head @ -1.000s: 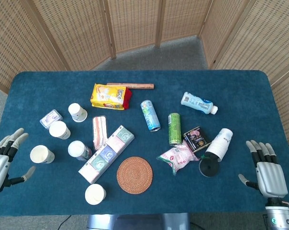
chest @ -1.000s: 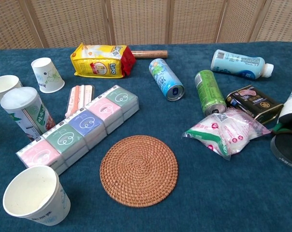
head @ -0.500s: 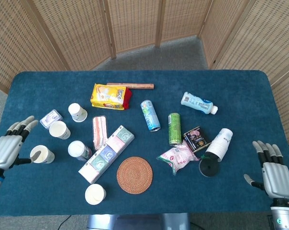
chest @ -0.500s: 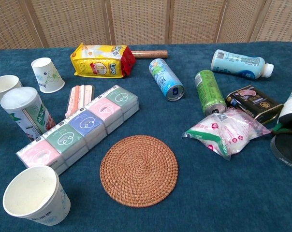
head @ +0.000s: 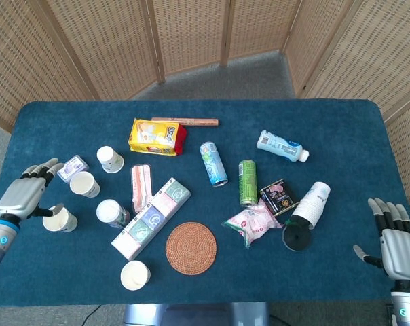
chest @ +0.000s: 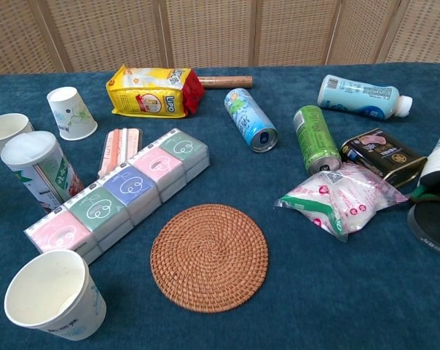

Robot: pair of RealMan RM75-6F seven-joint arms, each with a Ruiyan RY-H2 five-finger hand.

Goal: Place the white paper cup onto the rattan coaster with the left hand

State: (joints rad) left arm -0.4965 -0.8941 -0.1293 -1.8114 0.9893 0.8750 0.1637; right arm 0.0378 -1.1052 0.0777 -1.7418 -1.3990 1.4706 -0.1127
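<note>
A dark blue cloth covers the table (head: 341, 129), and woven rattan screens (head: 96, 41) close off the room behind it. At the far left, the left hand (head: 23, 195) hovers with its fingers spread and empty, just beside a white paper cup (head: 59, 219) standing upright near the table's left edge; whether the thumb touches the cup cannot be told. A strip of pastel tissue packs (head: 151, 217) lies diagonally further in, just left of the rattan coaster (head: 191, 248), which is bare. Near the front edge, left of the coaster, stands another paper cup (chest: 54, 294). At the far right, the right hand (head: 397, 239) hovers open, fingers apart, holding nothing.
</note>
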